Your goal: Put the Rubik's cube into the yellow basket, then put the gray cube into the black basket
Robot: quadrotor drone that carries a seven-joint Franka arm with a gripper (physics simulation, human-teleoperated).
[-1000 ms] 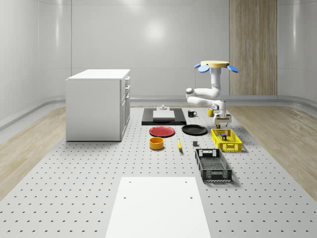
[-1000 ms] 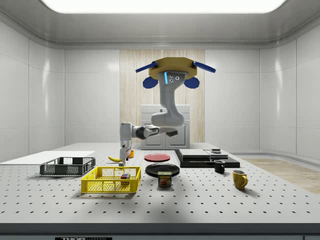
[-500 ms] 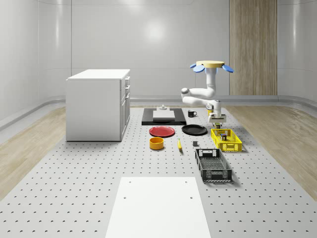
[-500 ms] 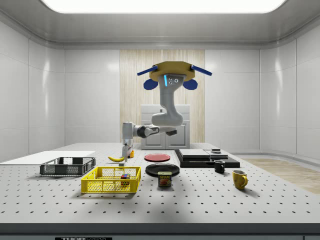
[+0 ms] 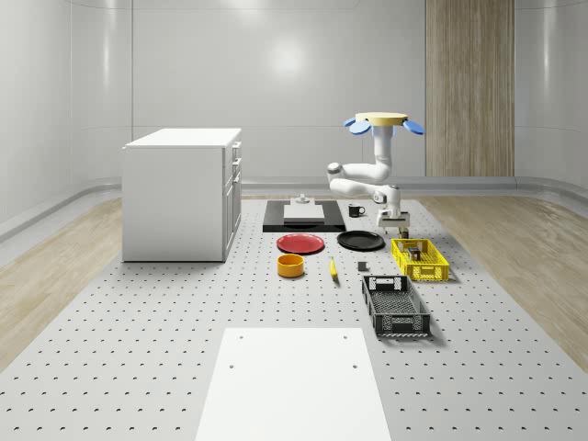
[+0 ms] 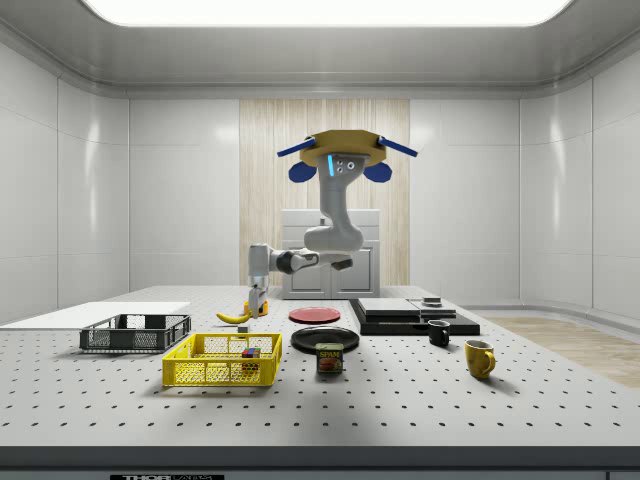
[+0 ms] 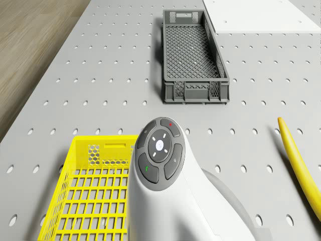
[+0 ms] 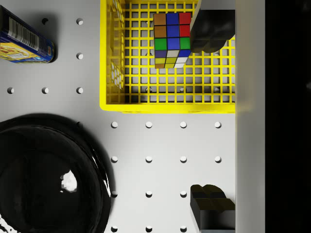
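The Rubik's cube lies inside the yellow basket, also seen as the Rubik's cube in the yellow basket. My gripper hangs open and holds nothing, just outside the basket's far end, beside the black plate. One fingertip overlaps the basket's edge. The drone hovers above the gripper, with the arm bent down. A small gray block stands on the table between the banana and the yellow basket. The black basket sits nearer than the yellow basket.
A can stands beside the yellow basket. A banana, a red plate and an orange bowl lie toward the whole-scene view's left. A white cabinet stands far left. Two mugs sit at the side view's right.
The drone and arm have drifted toward the whole-scene view's left, carrying the open gripper off the yellow basket's far end. The Rubik's cube stays in the basket.
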